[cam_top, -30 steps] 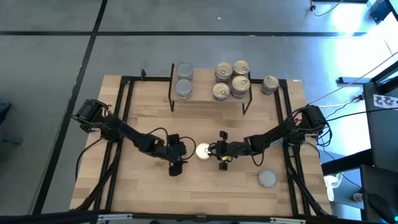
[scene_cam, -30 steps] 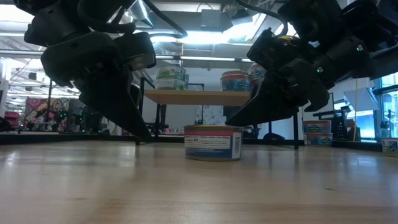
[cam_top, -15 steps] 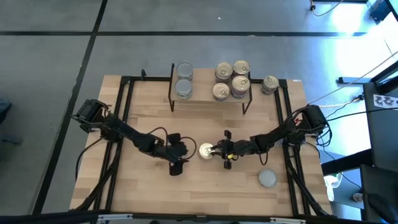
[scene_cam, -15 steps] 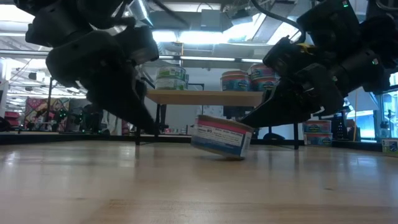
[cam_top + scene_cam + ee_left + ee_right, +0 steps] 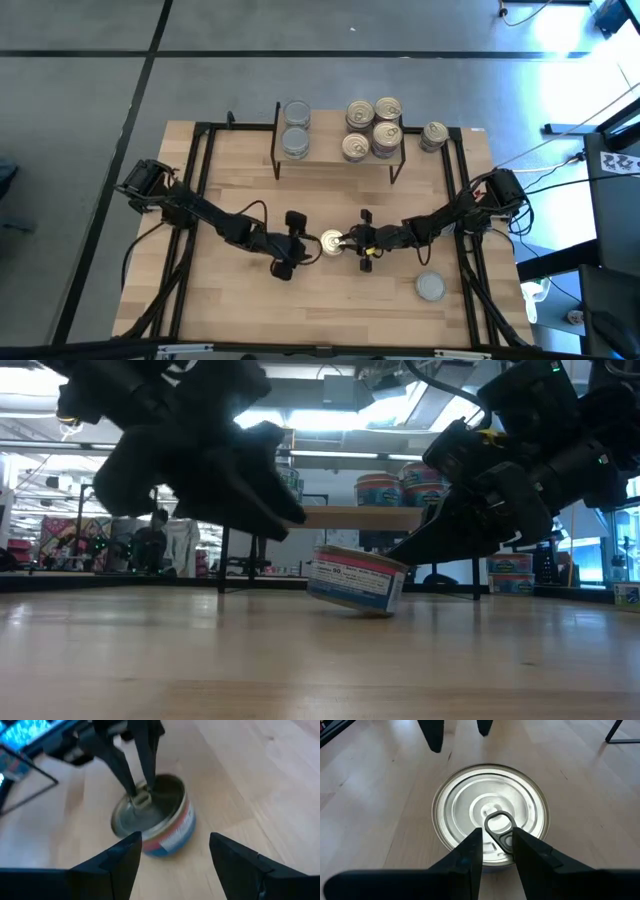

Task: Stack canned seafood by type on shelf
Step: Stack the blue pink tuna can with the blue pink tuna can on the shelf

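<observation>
A gold-lidded can with a red and blue label sits tilted at mid-table between both grippers. My right gripper is at its right side, shut on the lid's pull ring. My left gripper is open just left of the can, with a finger toward either side, touching nothing. The shelf stands at the far edge. It carries two silver-lidded cans on its left part and several gold-lidded cans on its right part. My right gripper pinches the pull ring, which stands up from the lid's middle, between its two fingertips. The fingers slant down from the table's right. The can is tilted: its lower rim toward my right gripper rests on the table, and the opposite side is raised.
Two stacked cans, the top one gold-lidded, stand on the table right of the shelf. A silver-lidded can stands near the right near corner. Black frame rails run along the table's sides. Bare wood lies between the shelf and the grippers.
The can has tipped from flat to tilted, its left side lifted and its right lower rim still on the table, and it has slid slightly right. My right gripper drew back a little toward the right edge. My left gripper moved right toward the can and tipped toward level.
</observation>
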Action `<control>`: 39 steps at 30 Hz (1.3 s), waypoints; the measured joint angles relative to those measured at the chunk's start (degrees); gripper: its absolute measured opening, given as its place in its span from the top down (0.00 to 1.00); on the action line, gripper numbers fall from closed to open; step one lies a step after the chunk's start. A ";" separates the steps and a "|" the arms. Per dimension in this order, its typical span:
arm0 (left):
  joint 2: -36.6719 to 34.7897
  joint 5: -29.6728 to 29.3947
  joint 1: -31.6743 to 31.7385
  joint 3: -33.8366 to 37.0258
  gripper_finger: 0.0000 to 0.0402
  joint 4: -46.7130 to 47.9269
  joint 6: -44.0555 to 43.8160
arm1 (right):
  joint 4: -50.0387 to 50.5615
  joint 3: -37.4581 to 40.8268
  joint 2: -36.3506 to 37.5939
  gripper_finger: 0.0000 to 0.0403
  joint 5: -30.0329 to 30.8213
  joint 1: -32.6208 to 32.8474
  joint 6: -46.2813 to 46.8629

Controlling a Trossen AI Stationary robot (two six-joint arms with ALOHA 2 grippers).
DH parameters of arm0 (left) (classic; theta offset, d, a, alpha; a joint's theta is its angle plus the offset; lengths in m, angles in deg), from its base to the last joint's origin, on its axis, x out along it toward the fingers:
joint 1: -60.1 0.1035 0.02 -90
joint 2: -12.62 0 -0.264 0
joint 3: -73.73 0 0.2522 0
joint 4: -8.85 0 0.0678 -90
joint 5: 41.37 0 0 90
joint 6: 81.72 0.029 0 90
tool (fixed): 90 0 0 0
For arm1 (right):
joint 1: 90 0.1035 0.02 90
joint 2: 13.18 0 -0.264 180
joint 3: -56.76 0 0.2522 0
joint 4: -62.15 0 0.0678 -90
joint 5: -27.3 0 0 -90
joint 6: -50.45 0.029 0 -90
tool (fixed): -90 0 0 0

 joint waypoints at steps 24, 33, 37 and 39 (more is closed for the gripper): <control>9.23 -5.64 -0.60 -3.31 0.24 -1.11 36.57 | -0.44 0.07 -0.07 0.74 -0.05 0.00 1.40; 12.59 -10.39 0.17 -3.39 0.24 -5.99 40.16 | -0.62 0.09 -0.09 0.74 -0.09 0.00 1.40; 13.85 -9.90 0.31 -3.49 0.24 -7.56 42.02 | -0.72 0.10 -0.09 0.74 -0.09 0.00 1.59; 14.27 -9.82 0.35 -3.45 0.24 -10.01 42.25 | -0.88 0.09 -0.11 0.74 -0.09 0.00 1.68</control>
